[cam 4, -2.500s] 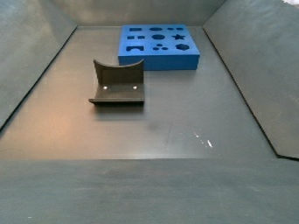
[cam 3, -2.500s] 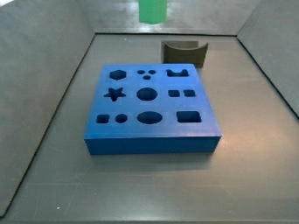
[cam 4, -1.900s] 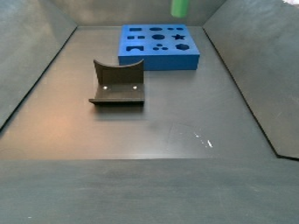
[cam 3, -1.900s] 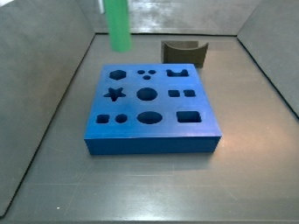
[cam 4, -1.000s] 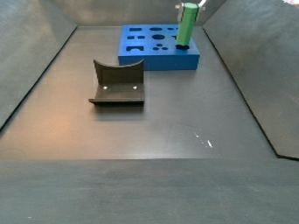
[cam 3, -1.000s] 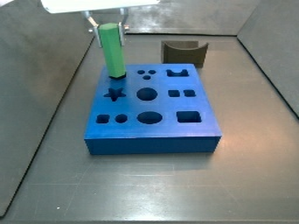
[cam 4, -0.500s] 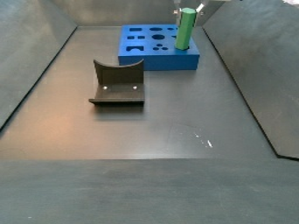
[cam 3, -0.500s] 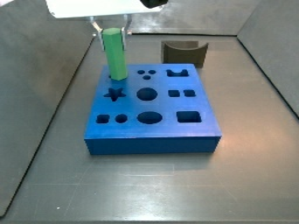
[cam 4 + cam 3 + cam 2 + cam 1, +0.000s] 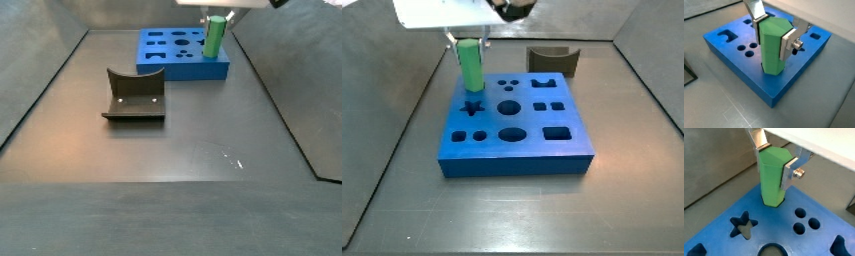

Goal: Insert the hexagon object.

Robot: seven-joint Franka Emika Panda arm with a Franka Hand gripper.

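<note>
The hexagon object (image 9: 773,175) is a bright green upright peg. It stands with its lower end in a hole at a corner of the blue block (image 9: 784,234), as both wrist views show (image 9: 773,45). My gripper (image 9: 775,159) is shut on its upper part, silver fingers (image 9: 789,44) pressed on two sides. In both side views the peg (image 9: 472,66) (image 9: 214,36) stands upright on the block (image 9: 516,125) (image 9: 183,54), with the gripper (image 9: 466,42) just above it.
The blue block has several shaped holes, among them a star (image 9: 743,223) and small round holes (image 9: 805,221). A dark curved grey-brown piece (image 9: 135,95) lies on the floor apart from the block, also seen behind it (image 9: 553,59). Grey walls enclose the floor.
The green peg came in from above, moved over to the block's corner and went down. In the last half second it sank a little lower into the hole.
</note>
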